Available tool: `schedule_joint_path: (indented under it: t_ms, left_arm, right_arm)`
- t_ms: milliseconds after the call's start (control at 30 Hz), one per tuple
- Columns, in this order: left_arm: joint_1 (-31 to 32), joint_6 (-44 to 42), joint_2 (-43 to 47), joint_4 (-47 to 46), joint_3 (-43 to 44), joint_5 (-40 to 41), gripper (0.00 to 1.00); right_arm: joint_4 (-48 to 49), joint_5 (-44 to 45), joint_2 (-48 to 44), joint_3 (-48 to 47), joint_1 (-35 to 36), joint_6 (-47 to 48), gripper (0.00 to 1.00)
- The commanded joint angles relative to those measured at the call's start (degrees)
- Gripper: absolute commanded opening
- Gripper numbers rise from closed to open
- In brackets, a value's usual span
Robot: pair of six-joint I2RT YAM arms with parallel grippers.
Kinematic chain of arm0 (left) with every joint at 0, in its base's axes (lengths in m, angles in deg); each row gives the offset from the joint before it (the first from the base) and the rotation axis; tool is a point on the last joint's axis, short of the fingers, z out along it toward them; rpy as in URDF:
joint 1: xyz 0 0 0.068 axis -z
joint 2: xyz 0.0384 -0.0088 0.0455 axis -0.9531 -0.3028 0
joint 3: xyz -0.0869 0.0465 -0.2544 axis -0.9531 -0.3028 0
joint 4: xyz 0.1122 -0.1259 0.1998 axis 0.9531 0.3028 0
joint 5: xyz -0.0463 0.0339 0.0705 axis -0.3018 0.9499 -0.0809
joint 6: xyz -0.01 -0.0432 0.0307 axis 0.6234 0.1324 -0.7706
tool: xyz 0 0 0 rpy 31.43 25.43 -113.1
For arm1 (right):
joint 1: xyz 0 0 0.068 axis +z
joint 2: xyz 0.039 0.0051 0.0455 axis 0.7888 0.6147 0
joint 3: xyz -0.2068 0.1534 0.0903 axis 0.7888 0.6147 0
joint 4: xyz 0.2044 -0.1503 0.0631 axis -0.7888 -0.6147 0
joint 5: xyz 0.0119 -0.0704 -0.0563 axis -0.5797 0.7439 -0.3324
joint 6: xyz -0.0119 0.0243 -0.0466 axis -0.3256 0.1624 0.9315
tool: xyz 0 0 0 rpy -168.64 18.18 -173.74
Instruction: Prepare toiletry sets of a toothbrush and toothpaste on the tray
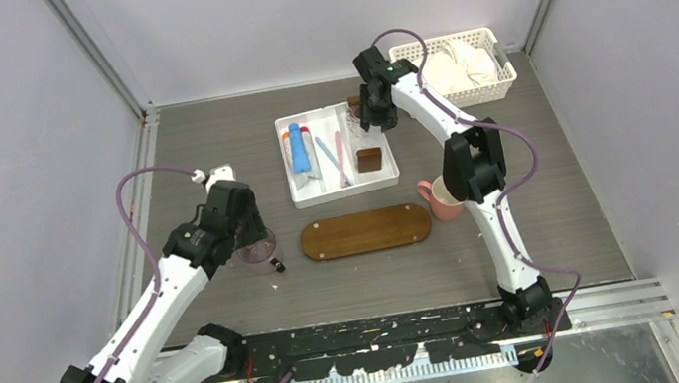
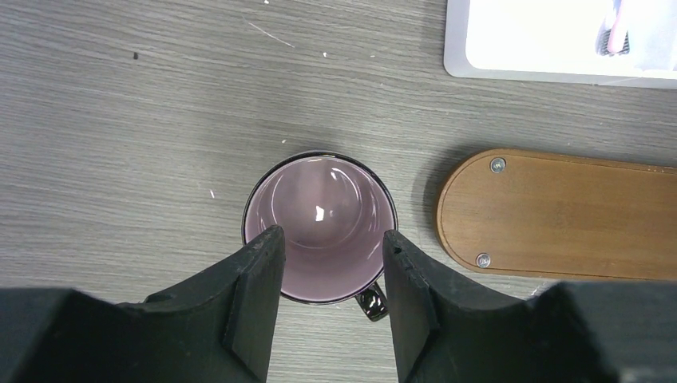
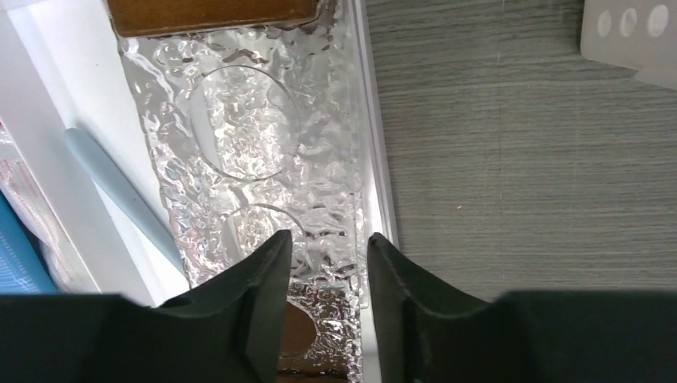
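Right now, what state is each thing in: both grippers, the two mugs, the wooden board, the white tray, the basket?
purple mug: upright, empty.
left gripper: open above the purple mug.
white tray: holds blue tube and toothbrushes.
right gripper: jaws apart over the white tray, grip unclear.
wooden board: bare.
pink mug: upright.
basket: filled with white cloth.

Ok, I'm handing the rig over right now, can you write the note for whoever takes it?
Left pincer: open, above the purple mug, left of the wooden tray.
Right pincer: open, low over the right compartment of the white divided tray, no grip visible.
The blue tube and pink toothbrush lie in the white divided tray.
Done: nothing, the wooden tray is bare.
Left: every set, brush plus tube, onto the wooden tray.
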Motion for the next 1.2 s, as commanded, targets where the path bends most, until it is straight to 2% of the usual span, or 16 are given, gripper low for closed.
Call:
schedule_joint_path:
  t_ms: [0, 133, 400, 567, 733, 867, 1067, 1167]
  left_arm:
    - [-0.24, -0.47, 1.53, 0.38, 0.35, 0.22, 0.50]
    - [-0.24, -0.57, 1.83, 0.20, -0.11, 0.31, 0.50]
    - [-0.26, -1.18, 2.53, 0.60, 0.02, 0.39, 0.50]
    - [-0.24, -1.79, 2.93, 1.48, 0.77, 0.66, 0.50]
    - [-0.24, -2.22, 3.00, 1.54, 0.91, 0.02, 0.50]
    - [-0.25, -2.68, 1.98, 1.52, 1.29, -0.52, 0.49]
    - [-0.24, -3.76, 0.34, 2.68, 2.79, -0.98, 0.49]
    - [-0.25, -4.00, 0.25, 3.27, 3.32, -0.42, 0.49]
  right_arm:
    - [-0.81, 0.42, 0.55, -0.81, 0.26, 1.19, 0.41]
    - [-0.77, 0.06, -0.79, -0.76, 0.31, 2.24, 0.21]
    - [0.68, 0.13, -7.90, 1.96, 0.33, 5.90, 0.02]
    - [3.23, -0.66, -15.61, 7.05, 0.35, 8.92, 0.01]
    - [3.70, -5.20, -23.58, 10.95, 0.30, 14.09, 0.01]
    - [1.87, -13.30, -29.20, 11.88, 0.44, 19.34, 0.01]
    - [-4.72, -28.30, -33.87, 13.10, 1.78, 32.18, 0.01]
    - [-8.32, -30.17, -34.80, 14.36, 4.86, 39.36, 0.01]
